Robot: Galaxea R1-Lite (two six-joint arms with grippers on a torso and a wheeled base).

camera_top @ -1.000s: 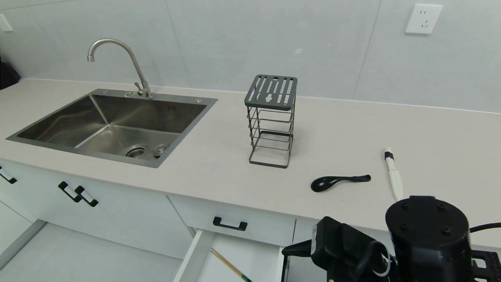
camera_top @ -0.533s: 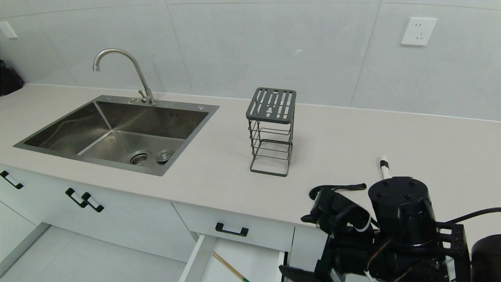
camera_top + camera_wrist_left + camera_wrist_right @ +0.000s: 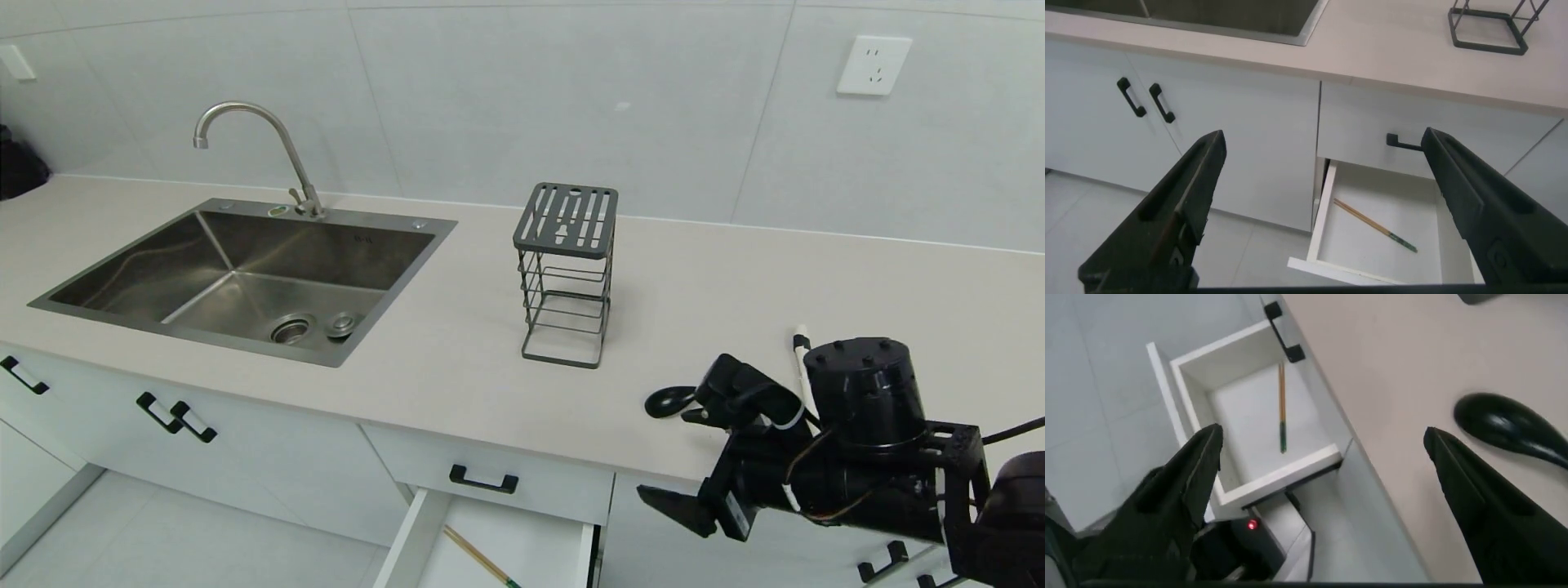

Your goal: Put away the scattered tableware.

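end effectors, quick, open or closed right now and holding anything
Left end effector: open, holding nothing.
Right end effector: open, holding nothing.

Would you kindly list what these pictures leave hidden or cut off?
- Black spoon: in the head view the right arm covers its handle; the right wrist view's edge cuts it.
- White utensil: head view, mostly behind the right arm; type unclear.
- Open drawer: head view's bottom edge cuts off most of it.

You have a stainless steel sink (image 3: 326,253) set into the pale countertop (image 3: 457,359) on your left, with a curved faucet (image 3: 292,163) at its back rim and a drain (image 3: 290,331) in the basin. A white wall outlet (image 3: 873,65) sits high on the tiled wall to the right. Three black cabinet handles (image 3: 193,422) show below the sink.
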